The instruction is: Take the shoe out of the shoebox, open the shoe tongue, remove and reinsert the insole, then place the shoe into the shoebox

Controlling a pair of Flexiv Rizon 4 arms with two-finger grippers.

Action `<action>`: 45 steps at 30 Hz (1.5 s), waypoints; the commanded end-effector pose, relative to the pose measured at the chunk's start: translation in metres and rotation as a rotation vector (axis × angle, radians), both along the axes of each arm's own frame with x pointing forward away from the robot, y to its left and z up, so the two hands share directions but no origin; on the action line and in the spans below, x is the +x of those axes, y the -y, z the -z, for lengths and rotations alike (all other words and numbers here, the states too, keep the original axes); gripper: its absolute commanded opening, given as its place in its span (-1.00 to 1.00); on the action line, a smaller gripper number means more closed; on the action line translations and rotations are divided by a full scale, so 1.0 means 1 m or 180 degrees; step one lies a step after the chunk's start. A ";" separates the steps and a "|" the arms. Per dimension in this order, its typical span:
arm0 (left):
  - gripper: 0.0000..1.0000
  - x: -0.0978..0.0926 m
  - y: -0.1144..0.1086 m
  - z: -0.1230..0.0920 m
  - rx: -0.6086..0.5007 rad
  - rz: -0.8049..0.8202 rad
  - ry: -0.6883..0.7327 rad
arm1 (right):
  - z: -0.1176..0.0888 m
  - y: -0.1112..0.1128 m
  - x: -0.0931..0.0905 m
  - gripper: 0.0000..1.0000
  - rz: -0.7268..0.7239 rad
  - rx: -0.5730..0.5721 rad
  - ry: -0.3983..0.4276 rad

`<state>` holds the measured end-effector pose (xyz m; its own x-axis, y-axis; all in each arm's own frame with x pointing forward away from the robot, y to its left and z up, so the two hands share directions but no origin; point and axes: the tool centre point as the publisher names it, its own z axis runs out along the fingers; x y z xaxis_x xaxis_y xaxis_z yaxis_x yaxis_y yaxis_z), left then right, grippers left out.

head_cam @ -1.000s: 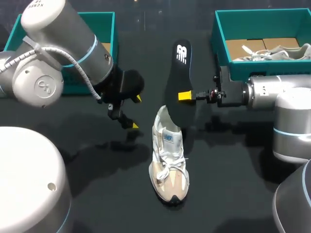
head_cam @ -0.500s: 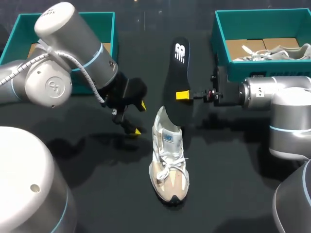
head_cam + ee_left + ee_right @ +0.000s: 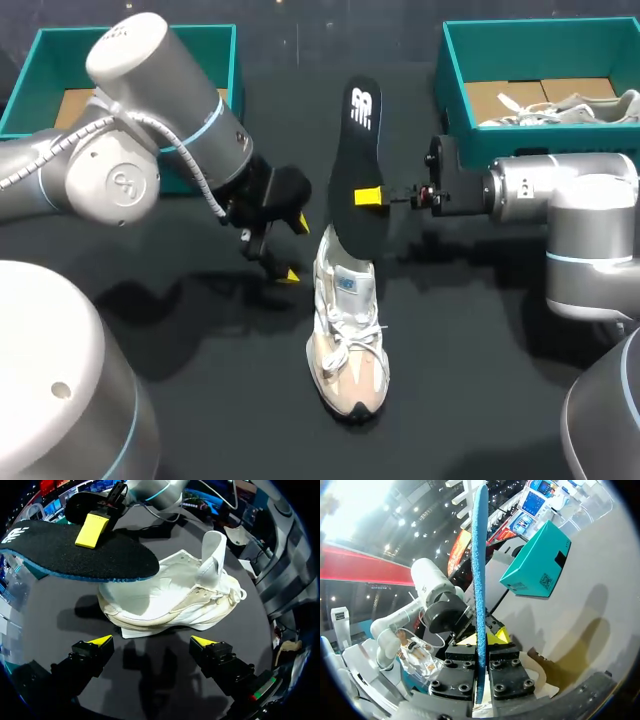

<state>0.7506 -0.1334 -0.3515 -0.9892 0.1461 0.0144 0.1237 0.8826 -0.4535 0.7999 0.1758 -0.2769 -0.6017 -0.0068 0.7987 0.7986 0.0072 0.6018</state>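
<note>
My right gripper [image 3: 370, 197] had its yellow-tipped fingers clamped flat on either face of the black insole [image 3: 355, 150], holding it over the middle of the dark table [image 3: 480, 380]. The insole's logo end pointed away from me, and its near end dipped to the mouth of the shoe [image 3: 347, 320]. In the right wrist view the insole [image 3: 480, 555] stood edge-on, its blue rim pinched between the two finger blocks of the right gripper [image 3: 481, 642].

The pale sneaker sat upright on its sole, toe toward me, laces tied and tongue [image 3: 212, 547] pulled up. It lay out on the table, well apart from both teal boxes.

My left gripper [image 3: 295, 248] hung just beside the shoe's heel on my left, its fingers spread wide and holding nothing. Seen from the left wrist, the left gripper [image 3: 151, 641] faced the side of the shoe [image 3: 170, 600], with the insole [image 3: 75, 555] slanting above it.

The left shoebox [image 3: 225, 45] stood behind my left arm. The right shoebox [image 3: 450, 70] held a second shoe [image 3: 590, 105].
</note>
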 end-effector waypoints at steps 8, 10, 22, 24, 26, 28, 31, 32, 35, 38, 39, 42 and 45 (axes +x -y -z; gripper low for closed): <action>1.00 0.000 0.008 0.013 -0.0047 0.0103 -0.0066 | 0.002 -0.015 0.007 -1.00 0.0198 -0.0023 0.0130; 1.00 0.000 0.007 0.013 -0.0060 0.0146 -0.0064 | 0.001 -0.013 0.007 -1.00 0.0256 -0.0009 0.0160; 1.00 0.000 0.007 0.013 -0.0060 0.0146 -0.0064 | 0.004 -0.018 0.005 -1.00 0.0260 -0.0057 0.0302; 1.00 0.000 0.007 0.013 -0.0060 0.0146 -0.0064 | 0.003 -0.019 0.003 -1.00 0.0269 -0.0054 0.0391; 1.00 0.000 0.007 0.013 -0.0060 0.0146 -0.0064 | 0.000 -0.020 0.002 -1.00 0.0298 -0.0041 0.0483; 1.00 0.000 0.007 0.013 -0.0060 0.0146 -0.0064 | -0.002 -0.020 0.000 -1.00 0.0325 -0.0028 0.0595; 1.00 0.000 0.007 0.013 -0.0060 0.0146 -0.0064 | -0.003 -0.021 0.000 -1.00 0.0350 -0.0005 0.0716; 1.00 0.000 0.007 0.013 -0.0060 0.0146 -0.0064 | -0.003 -0.021 -0.001 -1.00 0.0349 0.0020 0.0734; 1.00 0.000 0.007 0.013 -0.0060 0.0146 -0.0064 | 0.000 -0.023 -0.003 -1.00 0.0364 0.0023 0.0805; 1.00 0.000 0.007 0.013 -0.0060 0.0146 -0.0064 | 0.004 -0.023 -0.006 -1.00 0.0377 0.0051 0.0850; 1.00 0.000 0.007 0.013 -0.0060 0.0146 -0.0064 | 0.005 -0.023 -0.008 -1.00 0.0388 0.0047 0.0890; 1.00 0.000 0.007 0.013 -0.0060 0.0146 -0.0064 | 0.007 -0.025 -0.012 -1.00 0.0341 0.0009 0.0999; 1.00 0.000 0.007 0.013 -0.0060 0.0146 -0.0064 | 0.009 -0.026 -0.012 -1.00 0.0300 -0.0019 0.1045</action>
